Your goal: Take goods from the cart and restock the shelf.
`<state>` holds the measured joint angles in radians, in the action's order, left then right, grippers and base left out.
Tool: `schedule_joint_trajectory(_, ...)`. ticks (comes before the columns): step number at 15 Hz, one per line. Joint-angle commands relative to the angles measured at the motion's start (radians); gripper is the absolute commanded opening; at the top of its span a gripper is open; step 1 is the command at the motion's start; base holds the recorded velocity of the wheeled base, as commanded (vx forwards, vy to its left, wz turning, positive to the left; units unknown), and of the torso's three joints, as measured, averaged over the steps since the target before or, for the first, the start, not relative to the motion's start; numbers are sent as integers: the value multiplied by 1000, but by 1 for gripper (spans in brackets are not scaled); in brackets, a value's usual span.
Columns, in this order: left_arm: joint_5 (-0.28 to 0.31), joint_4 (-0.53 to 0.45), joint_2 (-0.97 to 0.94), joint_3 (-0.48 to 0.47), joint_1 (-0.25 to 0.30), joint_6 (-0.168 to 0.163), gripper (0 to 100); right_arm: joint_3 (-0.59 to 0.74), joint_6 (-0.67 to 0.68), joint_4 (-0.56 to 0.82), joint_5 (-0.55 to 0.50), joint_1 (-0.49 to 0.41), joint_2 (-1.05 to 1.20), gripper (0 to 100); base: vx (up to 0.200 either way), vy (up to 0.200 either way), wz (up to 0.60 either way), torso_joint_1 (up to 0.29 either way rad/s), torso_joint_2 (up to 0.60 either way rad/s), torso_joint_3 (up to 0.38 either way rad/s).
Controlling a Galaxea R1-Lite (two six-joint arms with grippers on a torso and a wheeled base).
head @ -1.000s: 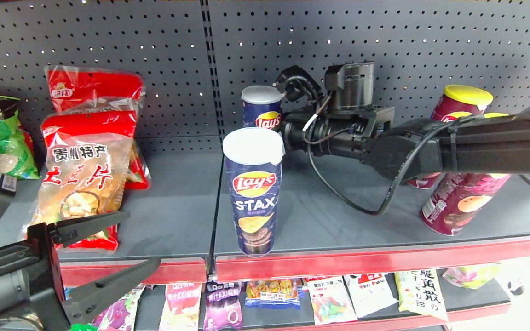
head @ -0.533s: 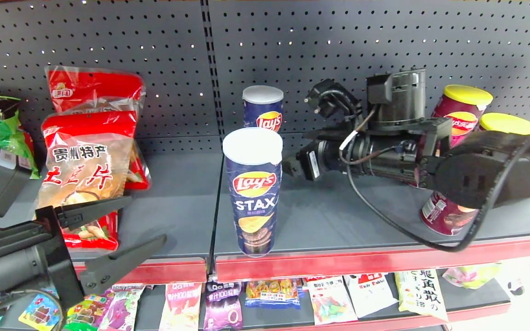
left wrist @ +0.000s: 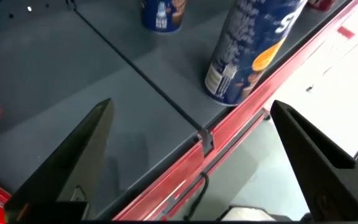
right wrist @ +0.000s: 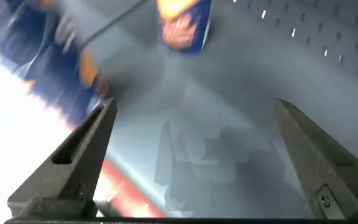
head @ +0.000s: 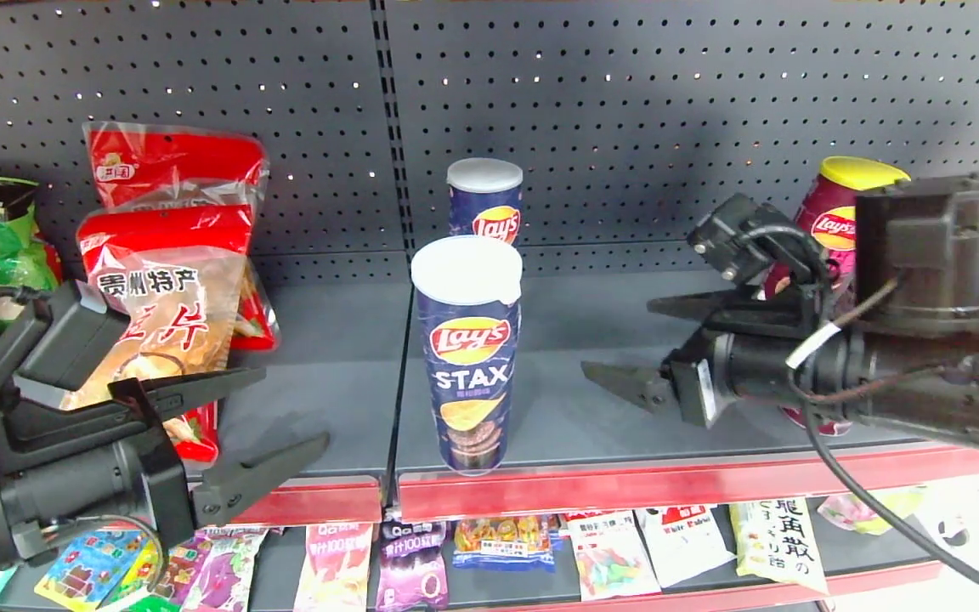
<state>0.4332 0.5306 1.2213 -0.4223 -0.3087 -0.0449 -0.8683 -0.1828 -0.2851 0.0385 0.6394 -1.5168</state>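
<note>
Grey shelf [head: 328, 399] with a pegboard back: two blue cans stand on it, and both grippers are spread wide and empty.
Upright at the shelf's red edge stands the front blue can [head: 470, 357], white lid on, contents hidden; the second blue can [head: 484, 200] stands lidded behind it. The left gripper [head: 292, 408] hovers left of the front blue can, the right gripper [head: 619, 338] right of it. Red snack bags [head: 162, 289] lean further left, and a maroon can [head: 838, 212] with a yellow lid stands further right.

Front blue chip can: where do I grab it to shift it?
Probably mid-body on the front blue can, coming level from the robot's right with the right gripper: it stands upright, tall and round, at the shelf lip, another can behind.
</note>
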Motion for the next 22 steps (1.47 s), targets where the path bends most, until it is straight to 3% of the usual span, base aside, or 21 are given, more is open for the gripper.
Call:
schedule_joint_trajectory(1, 1, 0, 44, 2, -6, -3, 100, 175, -1, 0, 4, 11, 214, 100, 0, 0, 0, 0, 0, 0)
schedule_joint_trajectory(3, -11, 3, 87, -7, -6, -53, 100, 273, 0, 0, 12, 11, 334, 100, 0, 0, 0, 0, 0, 0)
schedule_joint_trajectory(4, -21, 5, 138, -30, -6, -96, 100, 365, 2, 0, 47, 10, 460, 100, 0, 0, 0, 0, 0, 0)
schedule_joint_trajectory(5, -25, 3, 172, -56, -10, -102, 100, 425, 6, 3, 61, 5, 538, 100, 0, 0, 0, 0, 0, 0)
schedule_joint_trajectory(7, -73, 5, 234, -107, -53, -102, 100, 520, 19, 7, 52, -9, 667, 100, 0, 0, 0, 0, 0, 0)
schedule_joint_trajectory(9, -82, 3, 256, -118, -69, -102, 100, 542, 22, 9, 31, -61, 724, 100, 0, 0, 0, 0, 0, 0)
schedule_joint_trajectory(11, -87, 3, 274, -111, -79, -104, 100, 532, 22, 7, 24, -179, 764, 100, 0, 0, 0, 0, 0, 0)
schedule_joint_trajectory(13, -117, 6, 299, -118, -109, -104, 100, 542, 25, 9, 26, -224, 791, 100, 0, 0, 0, 0, 0, 0)
schedule_joint_trajectory(16, -148, 8, 340, -138, -115, -105, 100, 535, 26, 9, 24, -225, 794, 100, 0, 0, 0, 0, 0, 0)
schedule_joint_trajectory(22, -152, 8, 386, -177, -125, -118, 100, 532, 59, 11, 21, -227, 813, 100, 0, 0, 0, 0, 0, 0)
